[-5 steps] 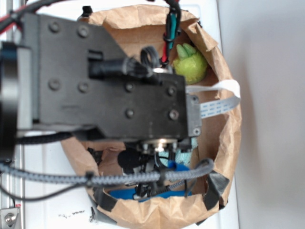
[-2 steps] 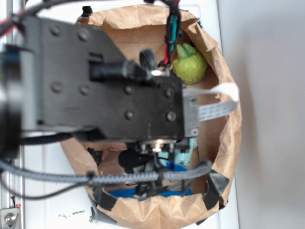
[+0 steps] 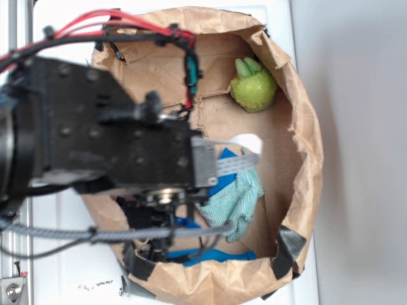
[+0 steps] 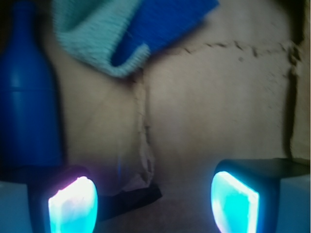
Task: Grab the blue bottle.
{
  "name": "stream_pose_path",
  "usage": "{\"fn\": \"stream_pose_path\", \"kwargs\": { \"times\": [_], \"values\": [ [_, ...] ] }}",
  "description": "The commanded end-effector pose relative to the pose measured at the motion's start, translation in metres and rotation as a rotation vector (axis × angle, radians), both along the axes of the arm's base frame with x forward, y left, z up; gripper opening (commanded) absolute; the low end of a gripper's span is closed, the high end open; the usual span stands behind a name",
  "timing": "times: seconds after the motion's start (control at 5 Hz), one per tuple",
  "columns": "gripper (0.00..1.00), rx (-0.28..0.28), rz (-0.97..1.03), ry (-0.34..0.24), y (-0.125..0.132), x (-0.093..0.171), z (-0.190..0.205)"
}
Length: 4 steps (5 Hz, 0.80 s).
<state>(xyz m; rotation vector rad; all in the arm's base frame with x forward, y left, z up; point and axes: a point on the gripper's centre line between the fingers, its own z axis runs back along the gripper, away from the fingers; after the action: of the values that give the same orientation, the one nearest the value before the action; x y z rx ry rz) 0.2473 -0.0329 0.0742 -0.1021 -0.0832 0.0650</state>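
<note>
Brown paper walls ringed the workspace where the WidowX arm hung over a crumpled bag (image 3: 304, 159), its gripper (image 4: 155, 201) spread wide with nothing between the two glowing pads (image 4: 74, 204). In the wrist view the blue bottle (image 4: 28, 102) lay at about nine o'clock, neck pointing to twelve, its body running down toward the left pad and appearing to sit outside the open jaws rather than between them. The teal cloth (image 4: 92, 34) lay at eleven o'clock, draped over a flat blue pad (image 4: 170, 19) at twelve, both close beside the bottle's neck. From the exterior camera, the arm hid most of the bottle; only slivers of bright blue (image 3: 219, 256) showed at six o'clock along the bag's lower wall, below the cloth (image 3: 238, 200). A green toy (image 3: 254, 86) sat well apart at one o'clock.

To take the bottle cleanly, the gripper would likely need to shift toward nine o'clock until the bottle's wide body sat centred between the pads, then descend and close across its width. Staying low on the body, away from the neck, should keep the cloth out of the grasp, and smooth rounded plastic could slip from an off-centre pinch.
</note>
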Motion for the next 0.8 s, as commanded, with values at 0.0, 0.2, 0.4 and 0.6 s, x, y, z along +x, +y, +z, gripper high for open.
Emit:
{"fn": "stream_pose_path", "kwargs": {
  "times": [0.0, 0.2, 0.4, 0.6],
  "values": [
    [1.0, -0.137, 0.007, -0.073, -0.018, 0.014, 0.025],
    [1.0, -0.158, 0.017, -0.062, -0.028, 0.021, 0.022],
    [1.0, -0.161, 0.037, -0.056, -0.038, 0.03, 0.006],
    [1.0, -0.126, 0.038, -0.045, -0.048, 0.028, -0.005]
  ]
}}
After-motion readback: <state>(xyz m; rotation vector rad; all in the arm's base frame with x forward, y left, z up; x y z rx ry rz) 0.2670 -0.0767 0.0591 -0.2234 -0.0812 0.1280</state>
